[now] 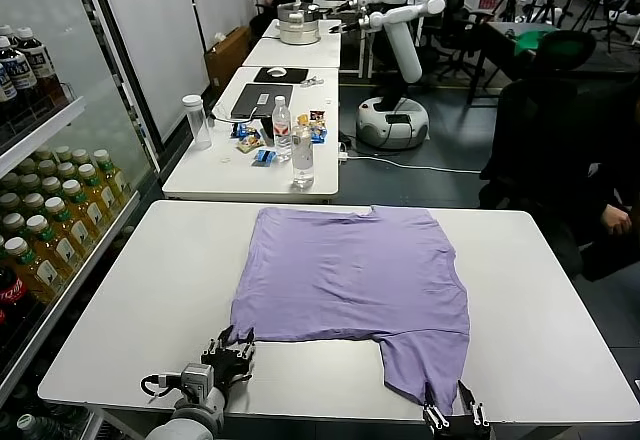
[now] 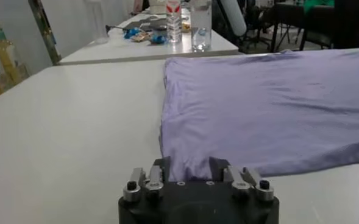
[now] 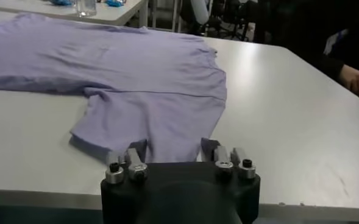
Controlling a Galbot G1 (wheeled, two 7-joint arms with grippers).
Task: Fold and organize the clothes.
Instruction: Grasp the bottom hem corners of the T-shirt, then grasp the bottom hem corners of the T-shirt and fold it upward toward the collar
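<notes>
Head view: T-shirt [image 1: 350, 280] hem near table [image 1: 140, 300] edge

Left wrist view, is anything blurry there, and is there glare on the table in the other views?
Left wrist view: the T-shirt is fairly clear, the far bottles soft. Right wrist view: a pale sheen on the table. Head view: even light, no hard shadows.

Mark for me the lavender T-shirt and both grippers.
Lavender short-sleeved T-shirt [image 1: 350, 270]: head view, middle of the spread body.
Left gripper [image 1: 232, 345]: head view, between its fingertips at the shirt's near left corner.
Right gripper [image 1: 450, 410]: head view, between its fingertips at the near sleeve edge.
</notes>
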